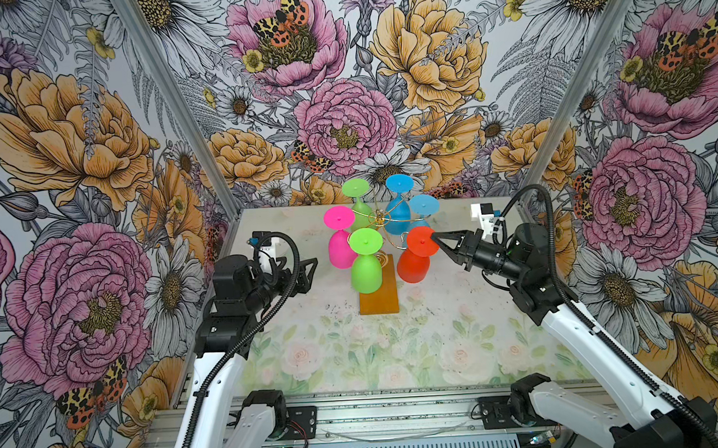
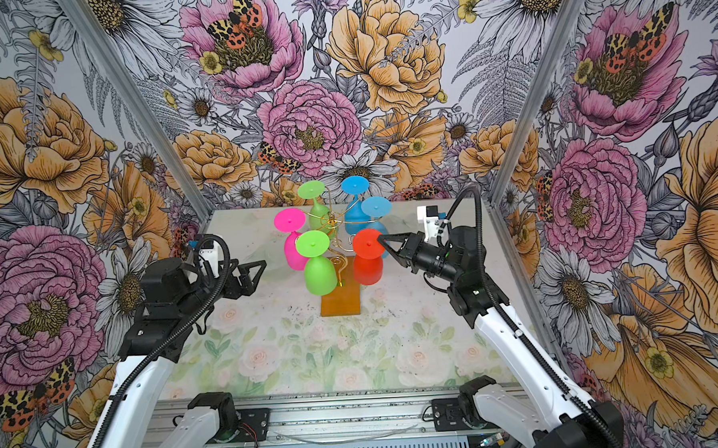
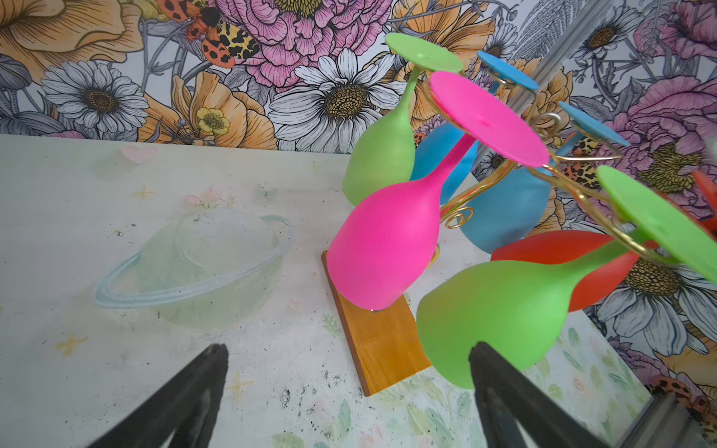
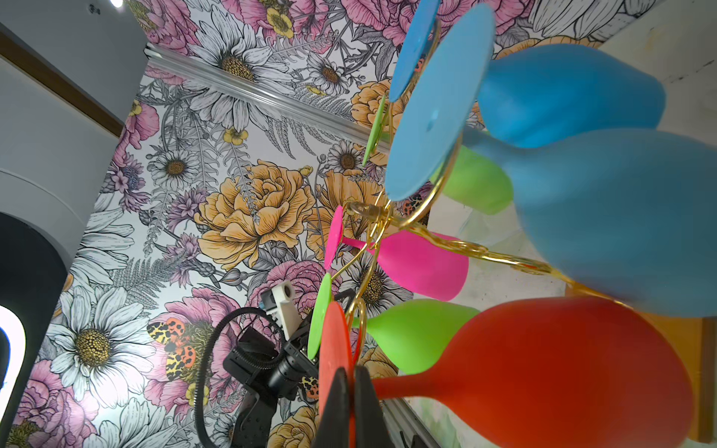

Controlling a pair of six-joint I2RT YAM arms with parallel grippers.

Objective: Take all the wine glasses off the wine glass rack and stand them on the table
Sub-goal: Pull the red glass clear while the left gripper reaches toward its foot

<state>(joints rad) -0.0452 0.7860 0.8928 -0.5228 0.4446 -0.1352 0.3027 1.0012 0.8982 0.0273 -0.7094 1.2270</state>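
Now the right gripper (image 1: 433,236) is pinching the foot of the red frosted wine glass (image 1: 413,268), which is hanging upside down on the gold wire wine glass rack (image 1: 379,295) near the floral table's (image 1: 437,334) far edge. The left gripper (image 1: 311,273) is hovering wide open.

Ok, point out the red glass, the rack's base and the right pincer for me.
red glass (image 1: 412,268): in a top view, on its bowl.
rack base (image 1: 379,302): in a top view, bare near end of the orange board.
right pincer (image 1: 433,236): in a top view, at its tips, closed on the red glass's foot.
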